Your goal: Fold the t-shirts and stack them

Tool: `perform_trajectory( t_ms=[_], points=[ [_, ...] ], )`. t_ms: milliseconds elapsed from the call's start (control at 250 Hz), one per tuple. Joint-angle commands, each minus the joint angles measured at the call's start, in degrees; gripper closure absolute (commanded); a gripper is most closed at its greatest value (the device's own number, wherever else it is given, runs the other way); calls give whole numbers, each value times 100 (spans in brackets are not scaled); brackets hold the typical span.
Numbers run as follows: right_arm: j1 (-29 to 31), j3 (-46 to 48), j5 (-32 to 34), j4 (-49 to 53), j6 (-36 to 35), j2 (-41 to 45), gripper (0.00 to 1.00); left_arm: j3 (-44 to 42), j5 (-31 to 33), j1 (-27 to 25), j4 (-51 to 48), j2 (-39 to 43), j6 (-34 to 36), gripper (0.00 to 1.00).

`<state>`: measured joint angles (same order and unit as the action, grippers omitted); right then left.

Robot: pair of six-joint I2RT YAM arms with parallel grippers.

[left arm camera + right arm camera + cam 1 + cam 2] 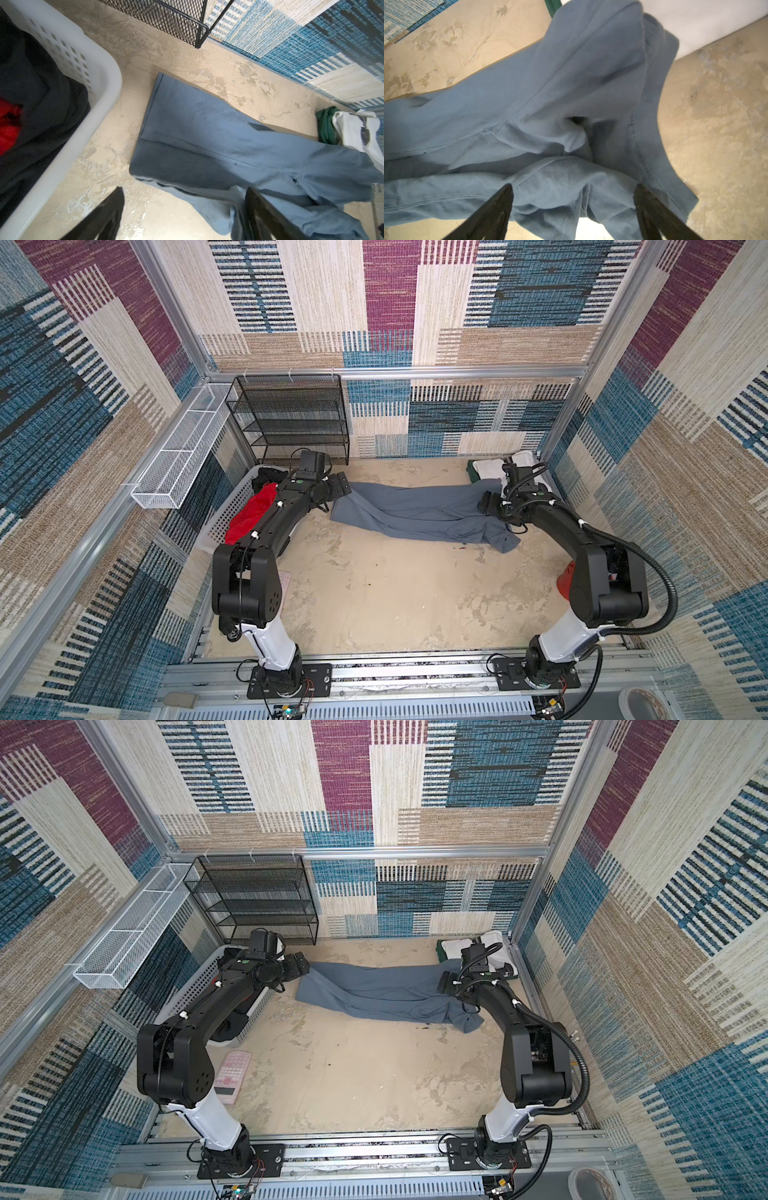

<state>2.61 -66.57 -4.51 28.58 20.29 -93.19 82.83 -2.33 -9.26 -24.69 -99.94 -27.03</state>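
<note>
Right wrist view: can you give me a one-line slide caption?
Right gripper, jaws open, over the bunched slate-grey t-shirt on the beige table.

A shirt lies spread across the back of the table, between the basket at left and a shirt pile in the back right corner. A rack stands behind the basket.
</note>
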Motion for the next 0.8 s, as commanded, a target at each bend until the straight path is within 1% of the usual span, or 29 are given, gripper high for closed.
perform_trajectory(
  t_ms=[0, 68, 164, 344, 444, 552, 680, 796],
  points=[
    [4, 323, -8, -25, 172, 319, 11, -20, 508, 6, 45, 54, 259, 6],
    [8, 630, -272, -98, 221, 536, 13, -39, 558, 16, 48, 33, 268, 5],
    [10, 992, -577, -184, 265, 732, 14, -48, 467, 12, 42, 10, 246, 6],
    [11, 1320, -595, -221, 254, 839, 15, -268, 419, 20, 38, 14, 180, 8],
    [11, 1289, -694, -215, 186, 803, 14, -356, 71, 29, -203, 60, 224, 8],
    [13, 1210, -653, -221, 121, 789, 14, -769, -140, 34, -155, 312, 158, 6],
    [7, 1186, -568, -243, 29, 693, 16, -1049, -93, 21, -315, 664, 189, 6],
    [11, 1243, -877, -436, 49, 527, 20, -1498, -304, -30, -166, 1063, 130, 7]
  ],
)
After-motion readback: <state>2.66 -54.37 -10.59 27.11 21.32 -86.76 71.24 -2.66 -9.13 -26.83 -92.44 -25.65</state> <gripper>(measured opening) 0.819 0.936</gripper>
